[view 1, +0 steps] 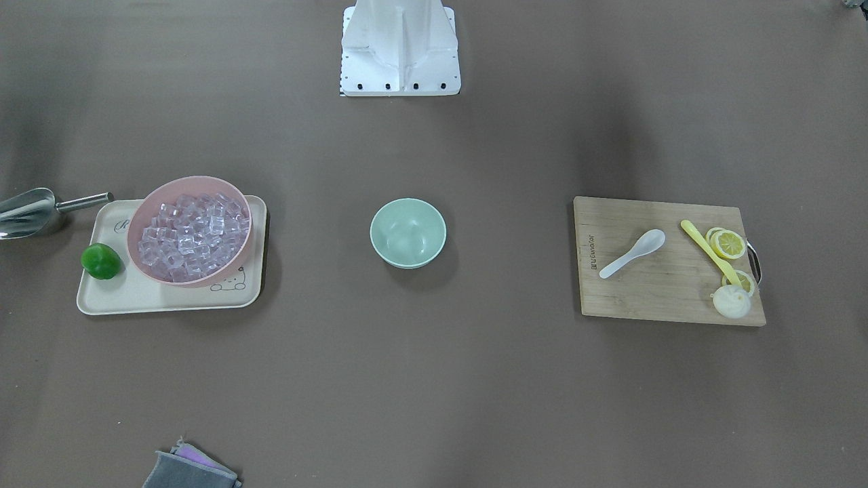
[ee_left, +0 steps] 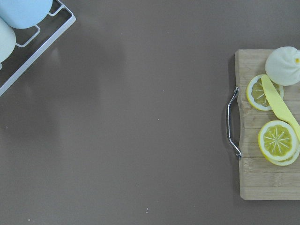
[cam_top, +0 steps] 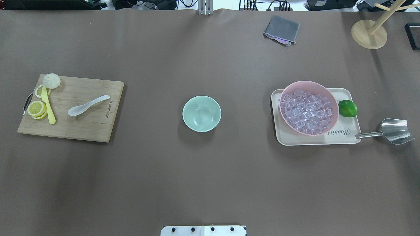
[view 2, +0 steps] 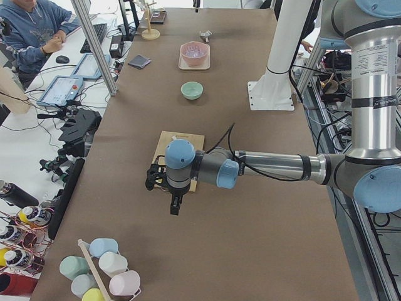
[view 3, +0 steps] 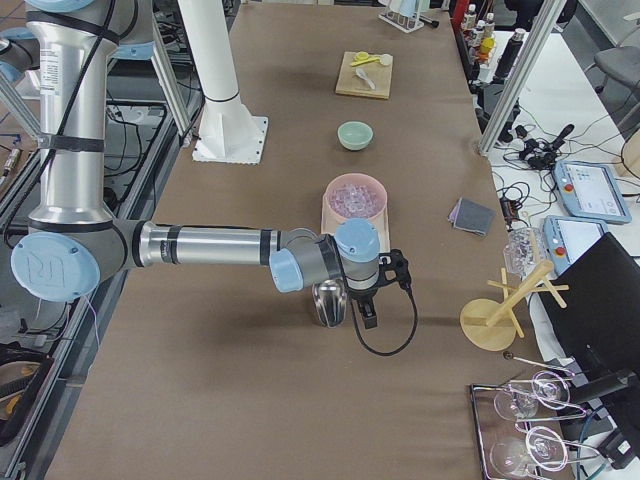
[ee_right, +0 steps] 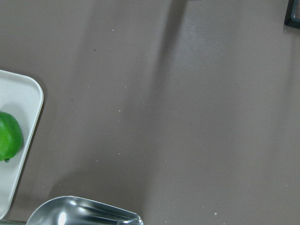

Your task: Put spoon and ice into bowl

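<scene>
- Claw state we could not tell on either side: left claw (view 2: pixel 175 205) hung past the wooden board (cam_top: pixel 98 127), right claw (view 3: pixel 367 318) above the steel scoop (view 3: pixel 328 303)
- We saw the spoon (cam_top: pixel 88 105) lying on that board, the ice (cam_top: pixel 306 111) heaped in the pink bowl (cam_top: pixel 332 99), the mint bowl (cam_top: pixel 201 113) empty on the desk (cam_top: pixel 210 183)

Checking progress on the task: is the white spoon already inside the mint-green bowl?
No, the spoon lies on the wooden cutting board, well apart from the empty bowl.
</scene>
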`<state>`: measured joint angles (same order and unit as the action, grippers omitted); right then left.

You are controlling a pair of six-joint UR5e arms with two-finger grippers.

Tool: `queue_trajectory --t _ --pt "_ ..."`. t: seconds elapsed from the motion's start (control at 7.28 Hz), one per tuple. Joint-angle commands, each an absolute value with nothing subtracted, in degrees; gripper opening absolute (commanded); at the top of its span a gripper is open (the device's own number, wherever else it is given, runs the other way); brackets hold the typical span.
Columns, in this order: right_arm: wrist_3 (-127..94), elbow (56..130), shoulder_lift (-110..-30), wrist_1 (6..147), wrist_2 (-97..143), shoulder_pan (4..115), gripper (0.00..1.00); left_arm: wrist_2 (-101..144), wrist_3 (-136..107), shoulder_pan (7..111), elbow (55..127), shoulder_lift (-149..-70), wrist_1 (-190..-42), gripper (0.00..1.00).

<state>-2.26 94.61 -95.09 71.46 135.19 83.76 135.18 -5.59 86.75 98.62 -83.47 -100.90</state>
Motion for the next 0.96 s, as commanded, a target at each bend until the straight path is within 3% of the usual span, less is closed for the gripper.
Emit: queue_trajectory --t 0.0,0.41,0.82 --pt "-2.72 94.74 -95.10 71.37 135.79 83.76 1.00 135.35 -5.45 86.75 98.88 -83.58 -101.16 0.99" --pt "-2.63 95.27 -94.04 63.15 139.75 81.50 1.00 135.70 -9.38 85.44 99.05 -84.11 -109.23 0.99" --pt "-25.25 105.00 -93.35 60.29 135.56 67.81 0.99 134.91 -27.57 75.36 98.88 -89.28 -113.90 0.97"
